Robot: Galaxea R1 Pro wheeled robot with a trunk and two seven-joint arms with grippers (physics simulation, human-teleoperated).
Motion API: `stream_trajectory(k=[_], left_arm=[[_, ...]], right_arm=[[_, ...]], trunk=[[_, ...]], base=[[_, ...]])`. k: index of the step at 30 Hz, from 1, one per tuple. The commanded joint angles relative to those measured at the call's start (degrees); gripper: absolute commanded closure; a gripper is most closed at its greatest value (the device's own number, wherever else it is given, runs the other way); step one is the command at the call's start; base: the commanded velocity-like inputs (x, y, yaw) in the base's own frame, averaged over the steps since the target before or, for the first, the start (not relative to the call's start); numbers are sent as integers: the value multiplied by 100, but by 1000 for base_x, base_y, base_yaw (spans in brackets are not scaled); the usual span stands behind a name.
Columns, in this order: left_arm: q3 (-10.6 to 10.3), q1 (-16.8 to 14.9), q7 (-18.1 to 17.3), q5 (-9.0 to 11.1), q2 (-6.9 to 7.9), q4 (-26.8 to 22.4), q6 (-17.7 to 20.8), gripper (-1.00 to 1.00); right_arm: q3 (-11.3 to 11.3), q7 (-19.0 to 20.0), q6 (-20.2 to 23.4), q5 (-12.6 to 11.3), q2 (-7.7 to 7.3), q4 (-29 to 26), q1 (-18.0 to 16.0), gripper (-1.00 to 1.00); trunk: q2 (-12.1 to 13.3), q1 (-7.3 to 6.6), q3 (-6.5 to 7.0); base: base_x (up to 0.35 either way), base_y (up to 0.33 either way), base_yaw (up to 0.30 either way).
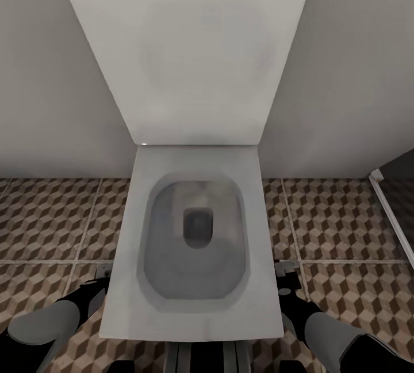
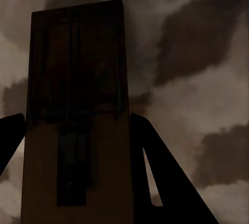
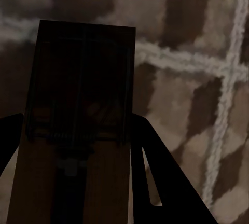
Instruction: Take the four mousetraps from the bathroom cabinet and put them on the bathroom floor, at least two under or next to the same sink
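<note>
In the left wrist view a tan wooden mousetrap (image 2: 78, 130) with dark metal fittings stands between the dark fingers (image 2: 171, 193) of my left gripper (image 2: 77, 125), which is shut on it. My right gripper (image 3: 77, 130) is shut on a second mousetrap (image 3: 78, 105) in the same way. Both hang over the cube-patterned bathroom floor (image 1: 46, 217). From the head camera my left gripper (image 1: 100, 285) sits low beside the toilet's left flank and my right gripper (image 1: 286, 281) beside its right flank. The cabinet and the sink are out of view.
A white toilet (image 1: 123, 246) with its lid (image 1: 195, 45) raised stands straight ahead against the pale grey wall. A white shower frame edge (image 1: 391, 217) and dark shower floor (image 1: 402, 171) lie at the right. Patterned tiles stretch on both sides.
</note>
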Motion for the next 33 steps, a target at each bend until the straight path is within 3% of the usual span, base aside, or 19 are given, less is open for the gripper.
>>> stream_trajectory(k=[1,2,7,8,33], left_arm=[[-9,-2,43,12,-1,-7,23,100],[-9,-2,44,12,-2,-7,23,-100],[-9,-2,45,11,3,-7,23,-100],[-9,-2,45,11,4,-7,23,-100],[-6,-2,45,20,13,-3,23,-100]], right_arm=[[85,-3,-19,-122,0,-1,0,100],[86,-3,-19,-122,1,-1,0,100],[85,-3,-19,-122,1,-1,0,100],[85,-3,-19,-122,1,-1,0,-100],[85,-3,-20,-131,-16,-10,0,-100]], trunk=[[0,1,-3],[0,1,-3],[0,1,-3],[0,1,-3],[0,1,-3]], base=[[0,0,0],[0,0,0],[0,0,0],[0,0,0],[0,0,0]])
